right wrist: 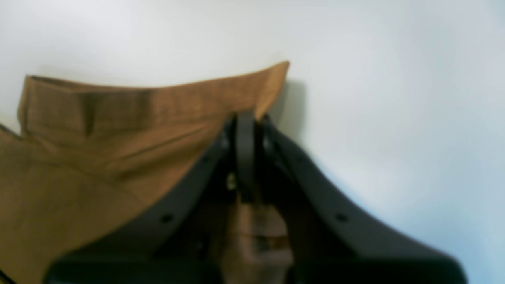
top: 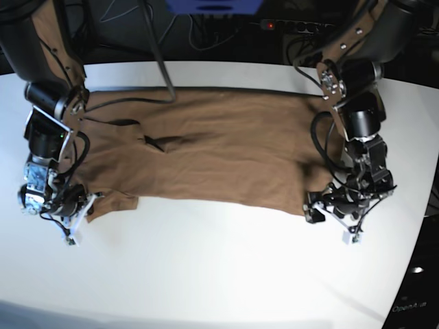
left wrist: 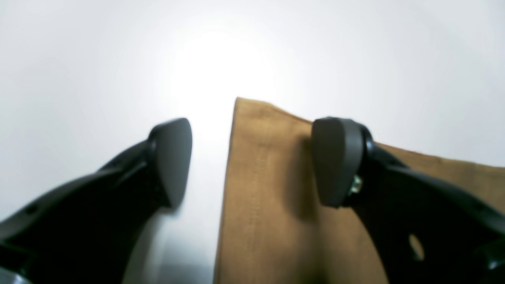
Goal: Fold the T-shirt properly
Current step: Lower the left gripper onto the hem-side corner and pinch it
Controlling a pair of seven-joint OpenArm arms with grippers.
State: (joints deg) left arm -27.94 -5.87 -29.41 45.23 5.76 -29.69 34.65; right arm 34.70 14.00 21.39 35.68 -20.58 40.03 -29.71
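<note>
The tan-brown T-shirt (top: 219,157) lies spread flat across the white table (top: 219,274). In the base view my left gripper (top: 322,209) is at the shirt's near right corner. The left wrist view shows it (left wrist: 254,161) open: one finger (left wrist: 337,161) rests over the cloth (left wrist: 268,205), the other (left wrist: 173,161) over bare table, with the stitched edge between them. My right gripper (top: 75,212) is at the near left sleeve. In the right wrist view it (right wrist: 245,130) is shut on the shirt's hem (right wrist: 98,130), and the fabric is slightly lifted and creased.
Both arms' dark links reach over the shirt's left (top: 48,130) and right (top: 360,123) ends. Cables and a power strip (top: 295,26) lie behind the table's far edge. A thin dark rod (top: 159,58) slants onto the shirt's top edge.
</note>
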